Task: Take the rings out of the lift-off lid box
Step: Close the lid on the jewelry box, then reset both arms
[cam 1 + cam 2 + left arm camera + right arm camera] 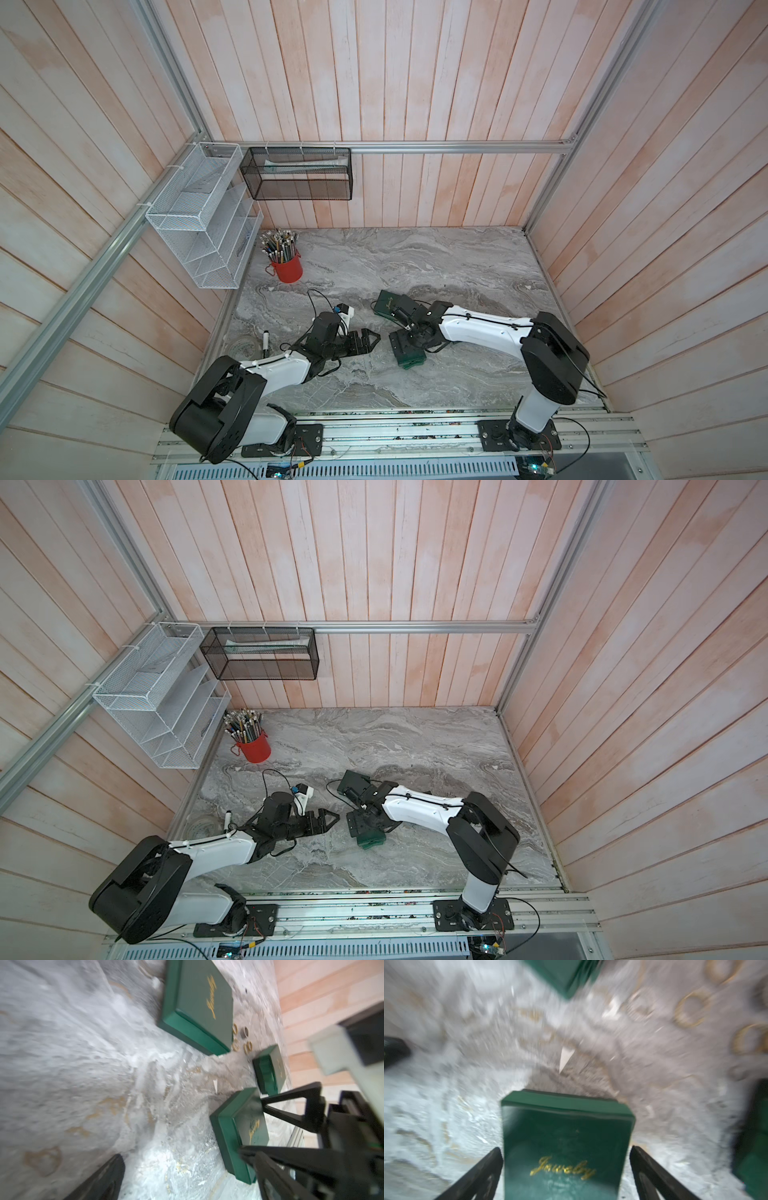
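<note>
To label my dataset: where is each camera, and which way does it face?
Top views: high overhead, looking down at the marble table; left arm and right arm show whole.
Left wrist: low over the table, facing the green boxes and rings; shows the left pincer.
Right wrist: just above one Jewelry box, flanked by the open right pincer.
Shared: both wrist views show this box and the rings.

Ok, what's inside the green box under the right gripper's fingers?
Nothing shows: the green box has its gold-lettered lid on, hiding the inside. The right gripper stands open over it. Several rings lie on the table nearby.
</note>
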